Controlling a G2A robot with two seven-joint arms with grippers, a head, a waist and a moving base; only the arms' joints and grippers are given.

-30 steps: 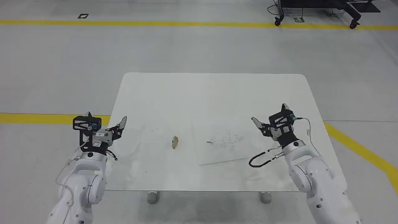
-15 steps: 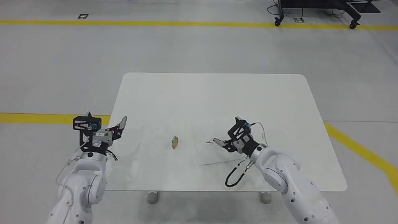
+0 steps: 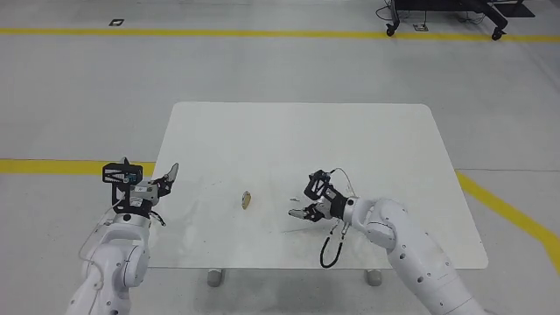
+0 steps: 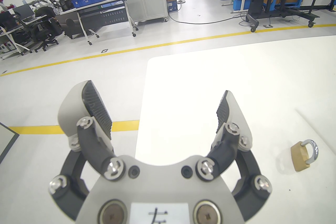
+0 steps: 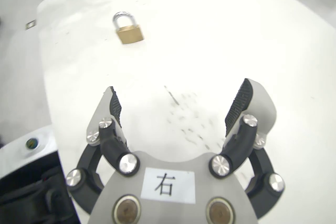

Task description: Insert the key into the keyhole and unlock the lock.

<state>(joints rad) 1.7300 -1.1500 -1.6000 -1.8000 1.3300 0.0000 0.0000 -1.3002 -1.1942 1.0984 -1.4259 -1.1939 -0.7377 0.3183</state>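
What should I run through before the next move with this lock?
1. Right gripper open and empty: ok.
2. Left gripper open and empty: ok.
3. Lock standing upright on the table, touched by neither gripper: ok.
4. Shackle with both ends in the lock: ok.
5. Key located: cannot tell.
6. Keyhole facing a gripper: cannot tell.

Shows the right tool (image 5: 179,86) spread wide over the scuffed white bench (image 5: 210,25), with a brass lock (image 5: 130,34) standing upright farther off
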